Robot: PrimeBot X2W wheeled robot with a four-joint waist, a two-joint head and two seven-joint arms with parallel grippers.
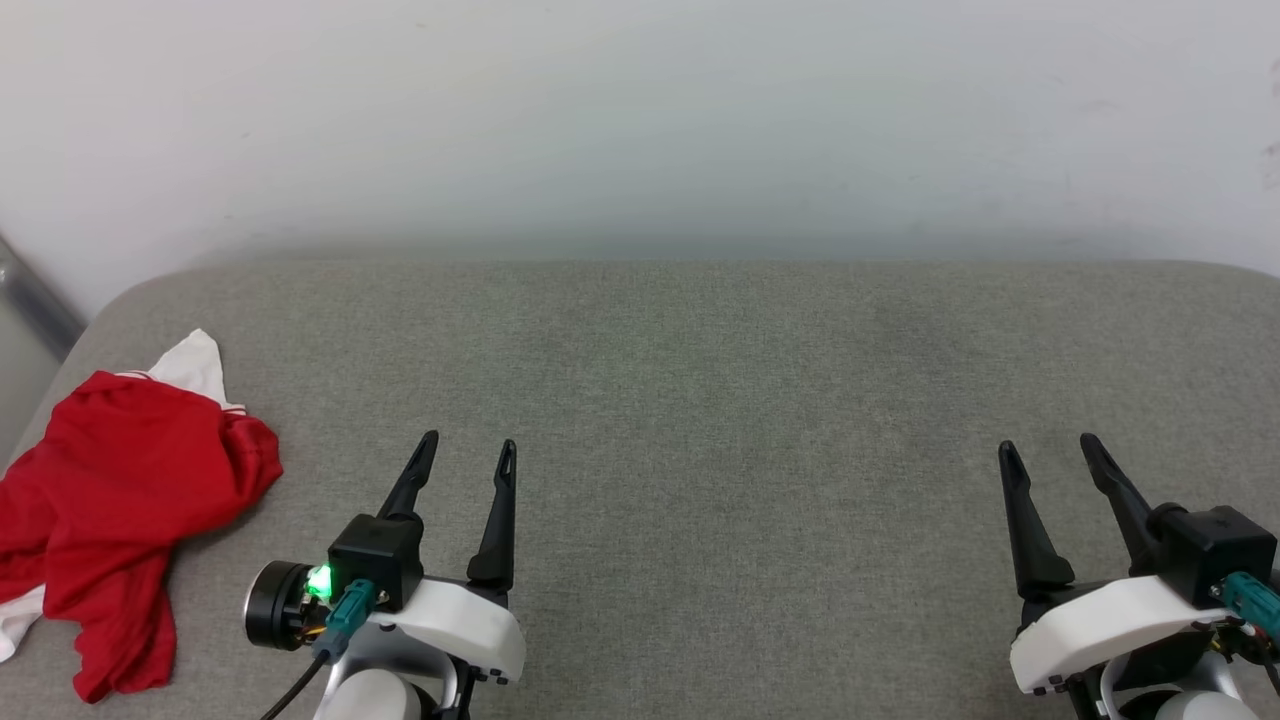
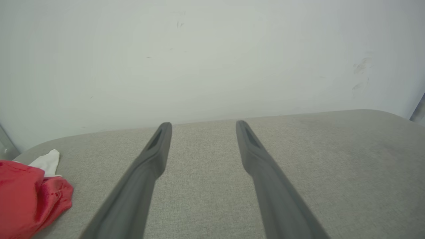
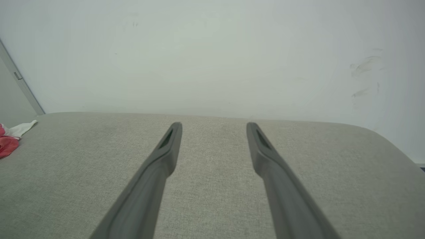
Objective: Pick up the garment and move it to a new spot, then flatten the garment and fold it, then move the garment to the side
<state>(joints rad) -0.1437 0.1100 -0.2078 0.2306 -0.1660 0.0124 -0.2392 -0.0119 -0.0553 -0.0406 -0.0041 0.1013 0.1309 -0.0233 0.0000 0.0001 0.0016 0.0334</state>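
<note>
The garment [image 1: 130,480] lies crumpled, seemingly untouched, left of the wide-open, empty left gripper [image 1: 470,441].

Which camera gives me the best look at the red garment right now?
The head view: the garment lies crumpled at the left of the grey surface, nearly whole. The left wrist view catches a red-and-white part at its lower left; the right wrist view, a small sliver at its left edge.

Perhaps a lab, grey cushion [image 1: 700,400] (bare wall [image 1: 640,120])

Seemingly glossy garment [image 1: 120,480], matt woven upholstery [image 1: 700,400]
</note>
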